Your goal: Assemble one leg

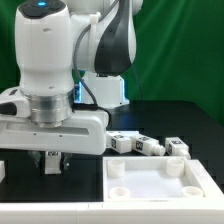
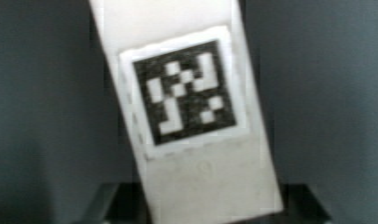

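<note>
Green backdrop at the exterior view's left, black worktop below, arm filling most of that view. My jaws hang low over the worktop, to the left of the white panel in the exterior view. Wrist view: the leg fills the picture, long axis running away from the camera and leaning slightly. One tag faces the lens, and the two dark fingers stand open on the leg's opposite sides at the near end. Reading: jaws opening around the leg. The exterior view shows the leg between the fingers below the hand, so this rests on both views. The peg end is not visible, so I cannot tell which way it points. A grip across flat sides makes sense: square faces give the pads something to bear on and stop the part rolling. The lean suggests the jaws are not quite square to the leg, which is worth correcting before insertion. Panel lies flat, its round corner socket facing up and unfilled, presumably the target. Three spare legs lie behind the panel, well apart from my jaws. Step judged: opening the jaws around the leg, seating not yet done.
</note>
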Robot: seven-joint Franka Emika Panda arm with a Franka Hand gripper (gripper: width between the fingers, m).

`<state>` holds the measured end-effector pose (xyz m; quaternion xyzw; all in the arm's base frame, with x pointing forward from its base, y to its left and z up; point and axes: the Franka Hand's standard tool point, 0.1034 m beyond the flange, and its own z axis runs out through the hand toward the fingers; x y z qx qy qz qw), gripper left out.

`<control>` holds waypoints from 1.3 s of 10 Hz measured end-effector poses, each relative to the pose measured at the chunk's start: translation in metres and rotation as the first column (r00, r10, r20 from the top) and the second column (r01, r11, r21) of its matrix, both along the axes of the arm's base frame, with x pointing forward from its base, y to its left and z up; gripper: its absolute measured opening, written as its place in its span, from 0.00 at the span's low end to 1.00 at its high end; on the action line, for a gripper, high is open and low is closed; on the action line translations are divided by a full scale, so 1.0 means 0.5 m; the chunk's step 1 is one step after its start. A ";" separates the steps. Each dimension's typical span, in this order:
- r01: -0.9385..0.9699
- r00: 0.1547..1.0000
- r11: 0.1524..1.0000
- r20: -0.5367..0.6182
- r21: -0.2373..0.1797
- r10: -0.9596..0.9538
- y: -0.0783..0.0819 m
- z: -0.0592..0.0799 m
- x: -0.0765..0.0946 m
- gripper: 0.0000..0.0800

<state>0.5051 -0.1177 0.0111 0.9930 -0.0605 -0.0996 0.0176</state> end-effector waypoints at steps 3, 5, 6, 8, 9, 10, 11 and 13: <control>-0.048 0.993 0.998 -0.106 0.047 0.052 0.006 0.037 0.012 0.78; -0.061 0.970 0.994 -0.231 0.091 0.080 0.009 0.052 0.035 0.81; -0.055 0.961 0.994 -0.265 0.096 0.078 0.005 0.048 0.040 0.81; -0.034 0.910 0.991 -0.405 0.130 0.085 0.016 0.044 0.024 0.81; -0.020 0.881 0.990 -0.465 0.140 0.083 0.019 0.040 0.013 0.81; 0.000 0.836 0.989 -0.543 0.150 0.082 0.023 0.030 -0.007 0.81; -0.015 0.831 0.989 -0.548 0.146 0.094 0.026 0.018 -0.006 0.81; -0.012 0.829 0.989 -0.552 0.147 0.092 0.025 0.019 -0.008 0.81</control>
